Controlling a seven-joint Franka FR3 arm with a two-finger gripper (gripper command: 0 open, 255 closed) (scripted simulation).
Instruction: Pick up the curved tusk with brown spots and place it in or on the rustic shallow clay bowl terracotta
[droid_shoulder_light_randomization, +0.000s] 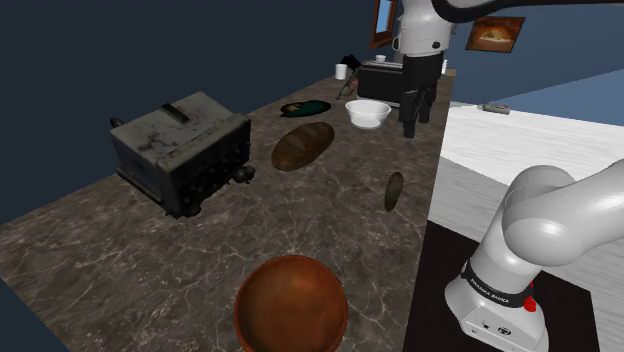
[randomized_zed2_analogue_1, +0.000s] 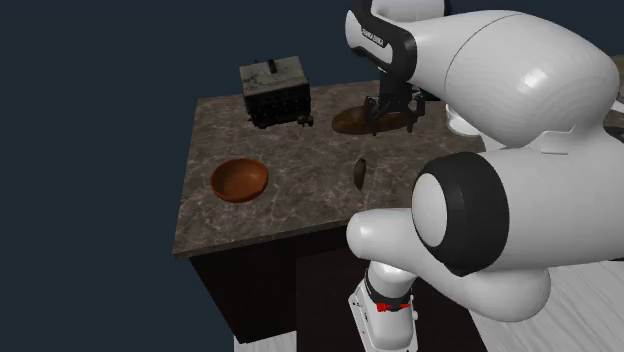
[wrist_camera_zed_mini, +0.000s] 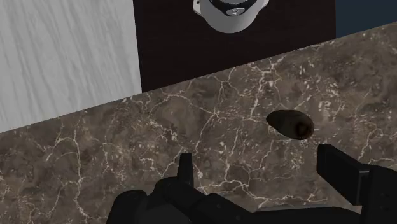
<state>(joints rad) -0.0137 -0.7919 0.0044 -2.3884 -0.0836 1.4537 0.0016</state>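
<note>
1. Bench (droid_shoulder_light_randomization: 120, 250): a dark brown stone slab with pale veining. It carries every item listed below.
2. White arm with dark joints (droid_shoulder_light_randomization: 560, 220): it rises from the stand at the shoulder view's lower right and reaches up and to the left over the bench.
3. Weathered grey metal box with a top handle (droid_shoulder_light_randomization: 185, 150): it stands near the bench edge at the shoulder view's left.
4. Round shallow terracotta-brown clay bowl (droid_shoulder_light_randomization: 290, 305): it sits upright at the near end of the bench in the shoulder view, with nothing inside it.
5. Plump brown oval loaf of bread: it lies between the metal box and the white round bowl (droid_shoulder_light_randomization: 368, 112).
6. Jaws: the black fingers (wrist_camera_zed_mini: 186, 170) stand apart with nothing between them. In the shoulder view they hang above the bench just beside the white round bowl.
7. Small dark brown curved tusk (wrist_camera_zed_mini: 291, 123): it rests on the bench near the edge facing the stand, ahead of the jaws and not touched by them. It is well apart from the clay bowl.
</note>
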